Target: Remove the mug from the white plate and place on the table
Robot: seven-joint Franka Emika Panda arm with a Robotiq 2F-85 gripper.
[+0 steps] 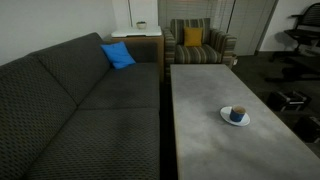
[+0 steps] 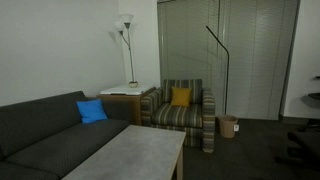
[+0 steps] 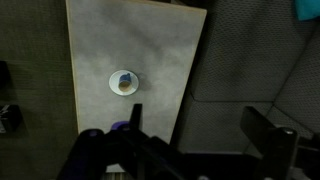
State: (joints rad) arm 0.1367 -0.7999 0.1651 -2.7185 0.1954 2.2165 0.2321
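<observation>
The mug (image 1: pixel 237 113), small and dark blue, stands upright on the white plate (image 1: pixel 225 117) on the grey table (image 1: pixel 200 85), toward one long edge. From high above, the wrist view shows the mug (image 3: pixel 124 80) with its tan inside, on the plate (image 3: pixel 113 85), in the middle of the table (image 3: pixel 130 35). My gripper (image 3: pixel 198 128) hangs far above, open and empty. One of its dark fingers (image 3: pixel 135 118) is over the table edge, the other over the sofa. Neither exterior view shows the gripper.
A dark sofa (image 1: pixel 80 110) with a blue cushion (image 1: pixel 118 55) runs along the table. A striped armchair (image 1: pixel 197 45) with a yellow cushion stands at the far end beside a wooden side table (image 1: pixel 140 38). A floor lamp (image 2: pixel 125 35) stands behind. An office chair (image 1: pixel 305 40) is off to the side.
</observation>
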